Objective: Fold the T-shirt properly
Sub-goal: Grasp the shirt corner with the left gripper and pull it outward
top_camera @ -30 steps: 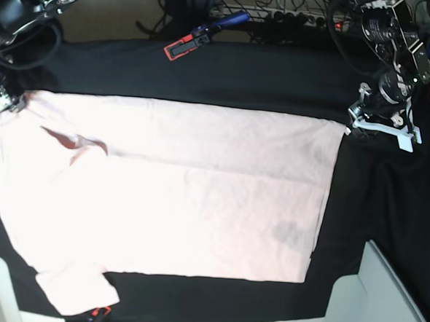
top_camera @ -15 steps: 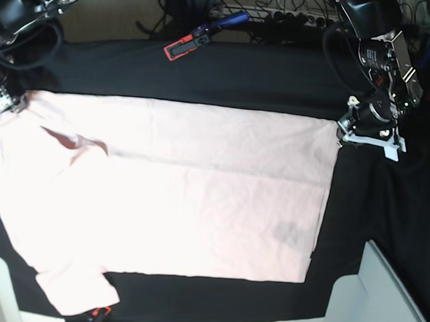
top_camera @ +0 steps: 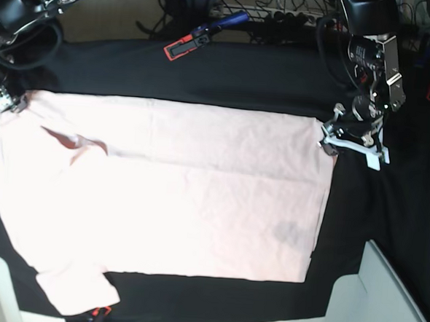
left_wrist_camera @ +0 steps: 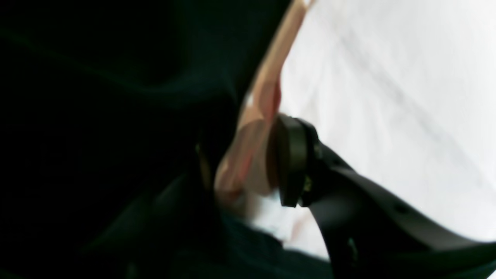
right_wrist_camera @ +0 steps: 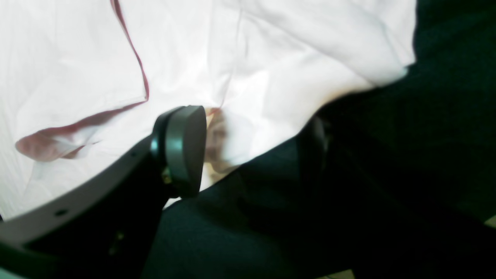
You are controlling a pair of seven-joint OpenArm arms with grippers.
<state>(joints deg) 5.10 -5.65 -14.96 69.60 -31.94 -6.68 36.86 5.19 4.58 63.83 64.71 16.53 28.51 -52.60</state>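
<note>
Two grippers sit at the T-shirt's (top_camera: 169,187) far corners. T-shirt lies spread flat, plain side up, on the black table cloth (top_camera: 249,75), covering most of it; bare cloth strip along the far edge and on the base view's right side, narrow strip at the near edge. Red-handled clamp (top_camera: 182,48) on the far table edge. Left gripper (top_camera: 331,140) at the far right corner, jaws narrow, hem fabric between pads (left_wrist_camera: 288,161), not yet pinched. Right gripper (top_camera: 7,101) at the far left corner, jaws partly open, fabric edge between them; grip unclear
</note>
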